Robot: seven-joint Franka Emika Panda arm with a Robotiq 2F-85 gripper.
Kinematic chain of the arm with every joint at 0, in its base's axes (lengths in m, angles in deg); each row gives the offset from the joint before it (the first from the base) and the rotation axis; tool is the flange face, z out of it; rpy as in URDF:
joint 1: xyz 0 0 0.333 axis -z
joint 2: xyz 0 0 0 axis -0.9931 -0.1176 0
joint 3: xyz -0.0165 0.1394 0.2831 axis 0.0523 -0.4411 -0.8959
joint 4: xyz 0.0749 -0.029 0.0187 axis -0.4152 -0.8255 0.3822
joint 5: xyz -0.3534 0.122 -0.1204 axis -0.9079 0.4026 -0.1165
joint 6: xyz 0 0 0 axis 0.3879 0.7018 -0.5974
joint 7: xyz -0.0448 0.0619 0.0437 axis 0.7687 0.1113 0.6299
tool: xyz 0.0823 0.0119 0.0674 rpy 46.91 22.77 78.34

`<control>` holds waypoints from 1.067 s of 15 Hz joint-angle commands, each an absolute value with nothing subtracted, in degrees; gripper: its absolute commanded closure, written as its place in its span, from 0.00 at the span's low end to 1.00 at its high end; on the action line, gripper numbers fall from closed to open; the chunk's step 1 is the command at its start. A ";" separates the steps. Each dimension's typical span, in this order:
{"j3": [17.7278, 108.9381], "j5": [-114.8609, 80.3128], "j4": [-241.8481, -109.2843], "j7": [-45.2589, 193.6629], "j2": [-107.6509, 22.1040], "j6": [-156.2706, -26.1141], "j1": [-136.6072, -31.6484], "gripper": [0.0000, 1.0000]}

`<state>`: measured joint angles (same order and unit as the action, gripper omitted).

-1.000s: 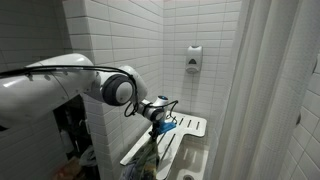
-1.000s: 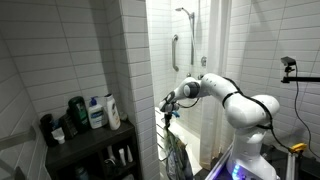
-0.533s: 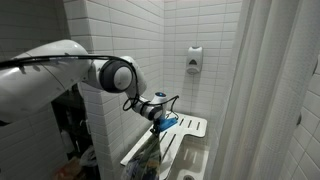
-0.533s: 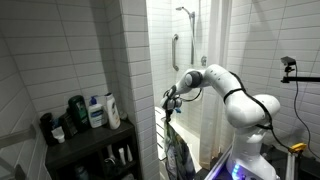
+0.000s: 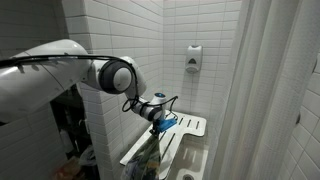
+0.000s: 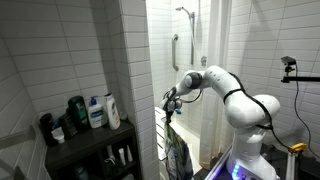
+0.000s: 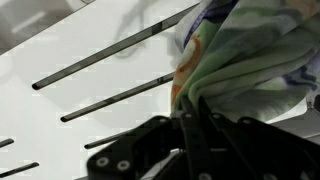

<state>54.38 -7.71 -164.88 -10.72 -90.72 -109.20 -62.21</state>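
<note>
A multicoloured cloth [image 7: 255, 55] is pinched between the fingers of the gripper [image 7: 196, 100], which are drawn narrow around a bunched fold of it, as is seen in the wrist view. Because the grip is taken near the top of the fabric, the rest is left to hang in a loose drape below, as is shown in both exterior views. The cloth is held just above the white slatted shower seat [image 5: 190, 127], which is folded down from the tiled wall [image 5: 120, 30], so a flat slotted surface is presented beneath it. A soap dispenser [image 5: 193, 58] is mounted higher on the wall, well apart from the gripper.
</note>
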 commanded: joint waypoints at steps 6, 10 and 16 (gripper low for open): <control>48.14 -14.30 -181.23 -25.66 -78.82 -119.90 -54.44 0.98; 43.25 -14.81 -192.72 -33.56 -71.48 -126.09 -49.47 0.98; 40.22 -19.09 -211.25 -37.80 -58.80 -134.96 -46.55 0.98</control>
<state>42.38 -16.67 -199.96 -36.39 -68.24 -130.29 -48.62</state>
